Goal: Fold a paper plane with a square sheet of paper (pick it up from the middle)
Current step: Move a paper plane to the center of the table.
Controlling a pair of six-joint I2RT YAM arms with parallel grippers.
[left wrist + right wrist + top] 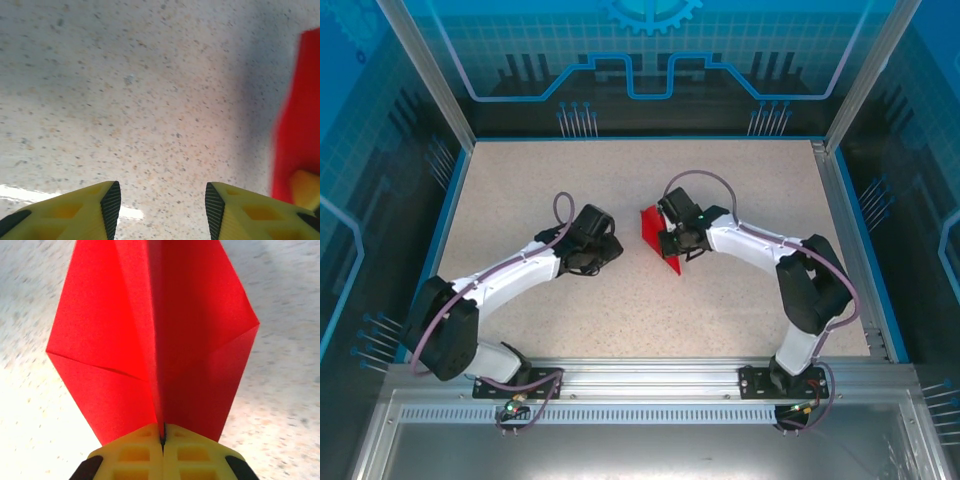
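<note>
Speckled table (520, 190) behind, right tool (163, 440) pinches folded red paper (160, 340).

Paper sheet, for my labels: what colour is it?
The paper sheet is bright red, clearest in the right wrist view.

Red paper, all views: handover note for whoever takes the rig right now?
Right gripper: shut on the red paper, pinching its centre crease, with folded flaps spreading to either side.
Left gripper: open, nothing between the jaws, low over the table, with the paper just to its right.
Done: sheet gripped at the middle, several folds in.
Left: flaps not yet flattened into a slim dart. The left gripper probably comes in next to press them.
</note>
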